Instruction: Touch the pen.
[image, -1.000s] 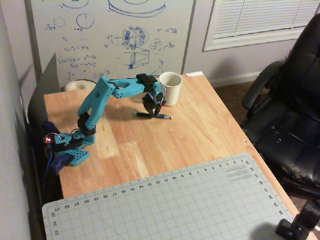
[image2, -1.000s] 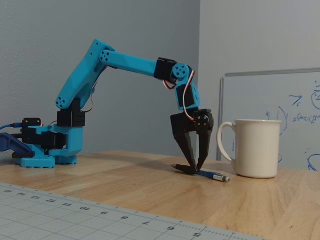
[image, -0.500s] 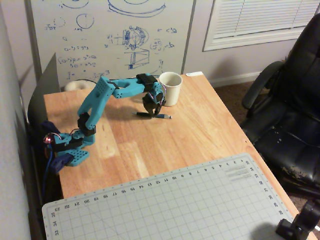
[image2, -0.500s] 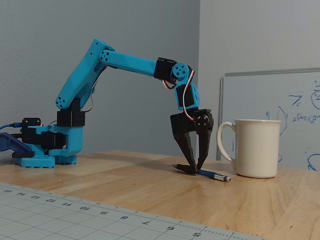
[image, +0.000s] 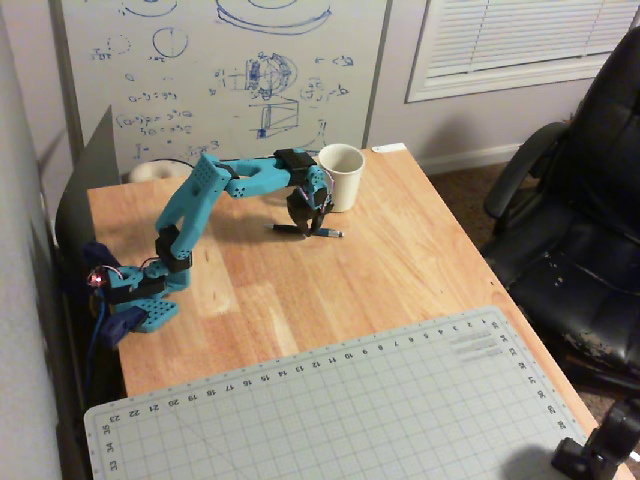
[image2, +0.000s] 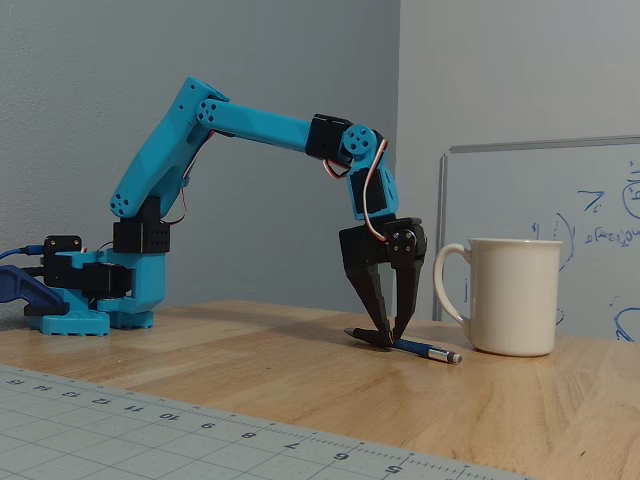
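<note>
Cutting mat (image: 330, 400): nearest the overhead camera, grey and gridded, covering the near end of the worktop (image: 400, 260); a black device stands at its near right corner.

Arm base (image2: 90, 290): clamped at the worktop's left edge as the fixed view shows it, probably so the reach spans the bare wood.

Pen (image2: 425, 351): lying flat on the wood, just beside the mug, silvery tip pointing right in the fixed view; in the overhead view it reads only as a short dark line (image: 325, 233).

End effector (image2: 385, 338): pointing straight down, fingers drawn nearly together into a narrow V with the tips near the pen's middle. They appear to touch it; I cannot tell whether they pinch it.

Mug (image2: 510, 296): white, upright, handle turned toward the arm.

Fixed view adds: the side profile, so tip height against the pen can be judged.

Overhead view adds: the layout, the whiteboard (image: 220, 70) behind, the office chair (image: 570, 220) to the right.

Task judgement: the touch looks made, or all but made.
</note>
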